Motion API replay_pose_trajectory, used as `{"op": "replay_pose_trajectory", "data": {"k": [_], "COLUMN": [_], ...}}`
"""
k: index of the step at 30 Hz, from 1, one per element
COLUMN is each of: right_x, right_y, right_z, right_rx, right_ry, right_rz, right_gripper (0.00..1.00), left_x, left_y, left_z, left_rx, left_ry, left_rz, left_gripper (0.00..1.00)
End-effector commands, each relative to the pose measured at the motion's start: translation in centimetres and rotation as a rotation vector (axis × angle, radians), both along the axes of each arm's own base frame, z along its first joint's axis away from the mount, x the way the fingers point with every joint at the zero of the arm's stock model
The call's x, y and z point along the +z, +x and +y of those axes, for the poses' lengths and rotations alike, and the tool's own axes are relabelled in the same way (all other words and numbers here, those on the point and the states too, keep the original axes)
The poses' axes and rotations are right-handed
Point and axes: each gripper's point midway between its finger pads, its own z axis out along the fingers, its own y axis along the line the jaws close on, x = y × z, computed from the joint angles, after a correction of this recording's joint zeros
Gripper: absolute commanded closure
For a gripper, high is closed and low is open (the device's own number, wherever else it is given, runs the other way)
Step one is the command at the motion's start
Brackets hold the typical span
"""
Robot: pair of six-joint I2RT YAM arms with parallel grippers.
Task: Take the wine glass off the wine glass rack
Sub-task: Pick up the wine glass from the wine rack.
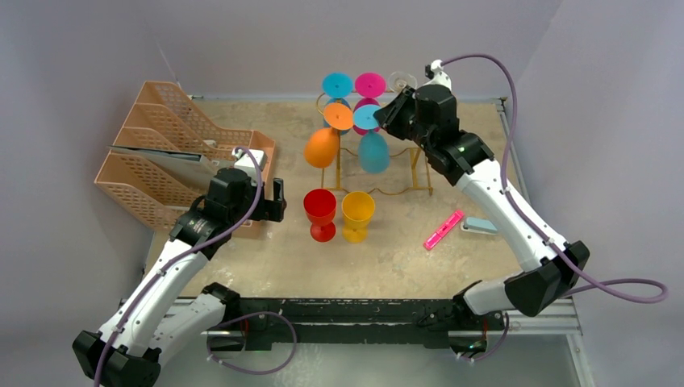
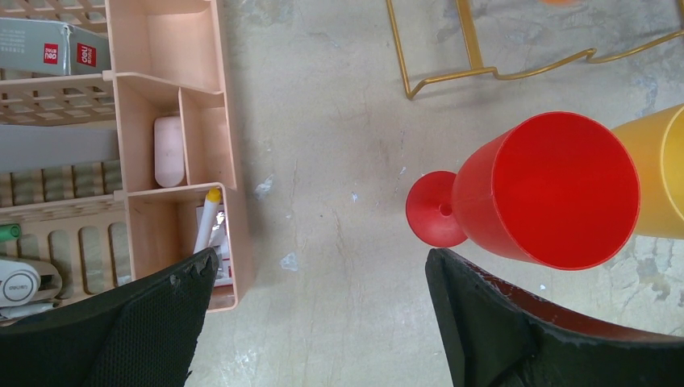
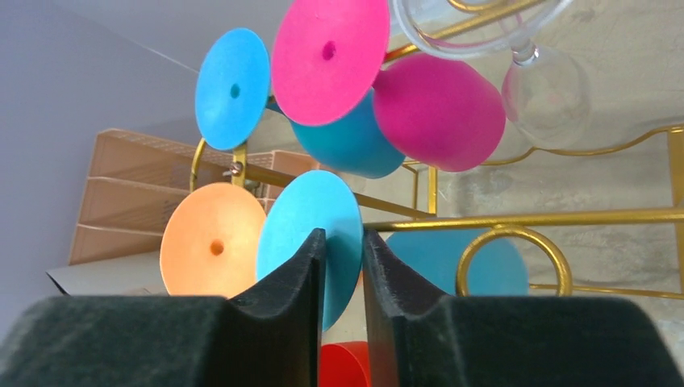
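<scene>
My right gripper (image 3: pixel 344 243) stands narrow astride the foot of the light-blue wine glass (image 3: pixel 310 218), which hangs bowl-down from the gold wine glass rack (image 3: pixel 565 216). That foot looks the likeliest handle for sliding it off its hook. Whether my pads truly pinch it is hidden. My left gripper (image 2: pixel 321 262) gapes wide, idle beside a red glass (image 2: pixel 548 189).

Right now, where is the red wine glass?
In the top view the red wine glass stands upright on the table, just in front of the gold rack, with the yellow glass close on its right.
</scene>
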Motion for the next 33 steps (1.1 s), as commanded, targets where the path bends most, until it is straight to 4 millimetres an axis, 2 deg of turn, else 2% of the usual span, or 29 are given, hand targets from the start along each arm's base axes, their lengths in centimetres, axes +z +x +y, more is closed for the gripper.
{"op": "replay_pose_trajectory", "data": {"k": [1,12,16,23,29,33], "right_x": [2.7,3.7,4.5,5.4,5.0,4.4], "right_y": [0.2,-0.9,-1.5,-2.3,-2.7,-2.5], "right_z": [-0.7,-1.1,-0.7,-1.1,0.2,0.1], "right_rx": [-0.026,-0.038,-0.021,-0.026,0.005,-0.023], "right_ry": [0.013,0.072,0.123,0.162,0.28,0.316], "right_rz": [-0.062,-0.068,-0.074,-0.093,-0.047,-0.031], "right_gripper": [0.79,1.0,1.0,1.0,1.0,1.0], "left_x": [1.0,0.9,1.1,1.0,1.0,1.0], "left_y": [0.4,0.3,0.3,0.3,0.3,0.3], "left_z": [0.0,-0.1,-0.1,-0.1,-0.1,-0.2], "left_rx": [-0.003,-0.005,-0.005,-0.003,-0.005,-0.005], "left_ry": [-0.011,-0.012,-0.015,-0.015,-0.018,-0.019], "left_rz": [-0.032,-0.029,-0.034,-0.033,-0.026,-0.025], "left_gripper": [0.01,0.01,0.01,0.01,0.01,0.01]}}
